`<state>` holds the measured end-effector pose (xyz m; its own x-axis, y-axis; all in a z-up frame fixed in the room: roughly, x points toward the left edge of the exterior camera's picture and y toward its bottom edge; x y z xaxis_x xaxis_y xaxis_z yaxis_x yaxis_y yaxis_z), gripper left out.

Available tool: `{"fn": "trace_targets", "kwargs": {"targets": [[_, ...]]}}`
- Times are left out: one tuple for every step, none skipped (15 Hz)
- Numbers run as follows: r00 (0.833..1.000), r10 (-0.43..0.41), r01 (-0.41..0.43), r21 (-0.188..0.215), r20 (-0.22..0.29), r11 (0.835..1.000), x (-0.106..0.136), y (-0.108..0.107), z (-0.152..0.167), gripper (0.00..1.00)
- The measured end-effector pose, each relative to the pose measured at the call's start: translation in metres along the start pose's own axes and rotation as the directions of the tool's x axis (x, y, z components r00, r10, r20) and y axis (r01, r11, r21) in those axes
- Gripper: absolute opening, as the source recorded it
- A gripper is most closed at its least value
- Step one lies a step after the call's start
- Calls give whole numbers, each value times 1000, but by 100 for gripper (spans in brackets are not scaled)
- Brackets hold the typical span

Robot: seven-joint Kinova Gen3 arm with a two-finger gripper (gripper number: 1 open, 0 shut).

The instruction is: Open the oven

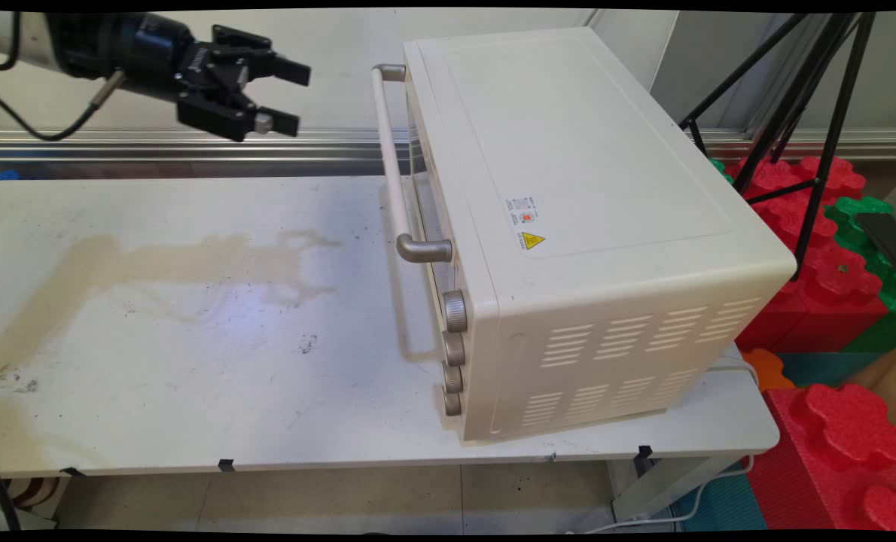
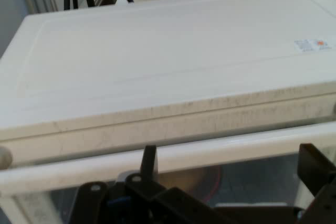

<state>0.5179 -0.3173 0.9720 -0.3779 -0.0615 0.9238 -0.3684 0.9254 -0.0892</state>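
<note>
A cream toaster oven stands on the right half of the white table, its door facing left. A long white handle bar with grey end brackets runs across the top of the door, and several grey knobs sit below it. My black gripper hangs open in the air at the upper left, pointing right at the handle, roughly a hand's width short of it. In the hand view the handle bar crosses just beyond my fingertips, with the oven's top above it and glass below.
A black tripod stands behind the oven at the right. Red and green foam blocks are stacked off the table's right end. My arm's brownish shadow marks the table's left part. A metal rail runs along the wall behind.
</note>
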Motion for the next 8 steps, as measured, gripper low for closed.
{"fn": "trace_targets", "kwargs": {"targets": [[1000, 0, 0, -2, -3, 1000, 1, -1, 4, 100], [1000, 0, 0, -5, -5, 1000, 3, -3, 11, 100], [1000, 0, 0, -8, -8, 1000, 4, -4, 18, 100], [1000, 0, -1, -11, -10, 1000, 6, -5, 26, 100], [1000, 1, -1, -14, -10, 1000, 6, -6, 32, 100], [1000, 1, -1, -16, -10, 1000, 6, -6, 36, 100], [1000, 1, -1, -19, -10, 1000, 7, -7, 41, 100], [1000, 0, -1, -22, -9, 1000, 7, -7, 46, 100]]}}
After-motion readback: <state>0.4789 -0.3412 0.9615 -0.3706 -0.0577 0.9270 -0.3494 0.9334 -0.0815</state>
